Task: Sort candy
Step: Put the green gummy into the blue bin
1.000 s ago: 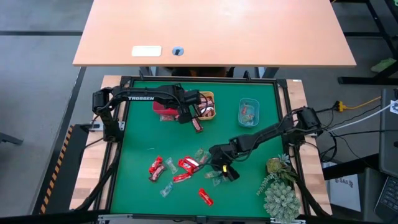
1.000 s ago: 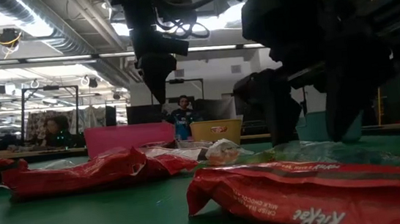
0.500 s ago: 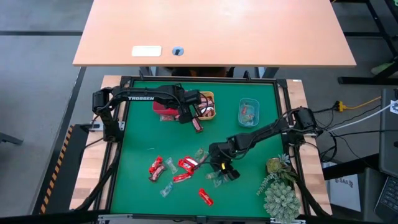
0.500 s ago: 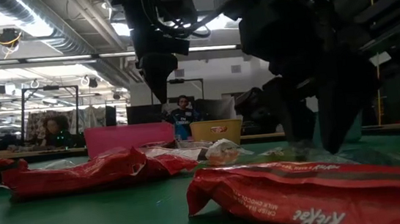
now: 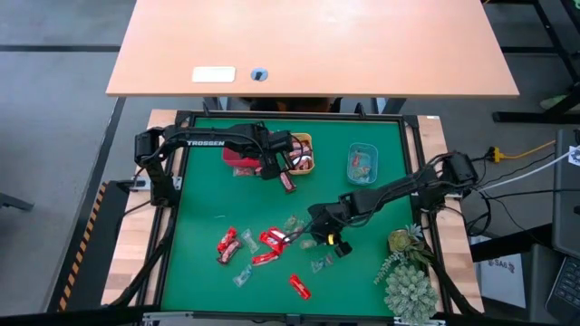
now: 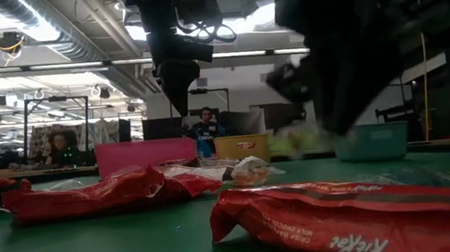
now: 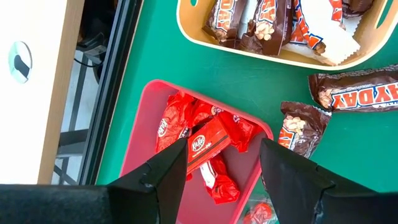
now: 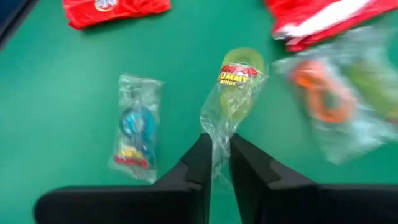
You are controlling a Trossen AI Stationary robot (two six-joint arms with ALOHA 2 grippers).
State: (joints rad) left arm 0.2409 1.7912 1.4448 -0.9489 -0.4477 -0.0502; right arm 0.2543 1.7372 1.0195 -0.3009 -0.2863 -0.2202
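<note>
My right gripper (image 5: 319,237) (image 8: 216,163) is over the middle of the green mat, shut on a clear candy with a yellow-green gummy ring (image 8: 235,87). Red-wrapped candy (image 5: 272,240) and clear candy (image 8: 134,127) lie flat on the mat around it. My left gripper (image 5: 272,170) (image 7: 221,177) stands open above the red tray (image 7: 149,124), which holds red candy (image 7: 205,140). The orange tray (image 7: 249,53) holds brown bars. Two brown bars (image 7: 354,93) lie on the mat beside it. My right gripper pinches the clear wrapper's tail end (image 8: 217,144) between its two fingers (image 8: 199,165). They come slanting down from the table's right side, in line with the candy. The candy hangs from the fingertips, its ring end farthest from them, off the mat.
A teal tray (image 5: 362,163) with a few candies stands at the far right of the mat. A spiky green plant (image 5: 408,272) sits at the near right corner. One red candy (image 5: 299,286) lies near the front edge. People sit in the room beyond the table.
My right gripper has shut on the clear candy's wrapper end, then risen and drawn a little toward the far edge. The candy has come up off the mat with it. One clear candy stays where it lay.
</note>
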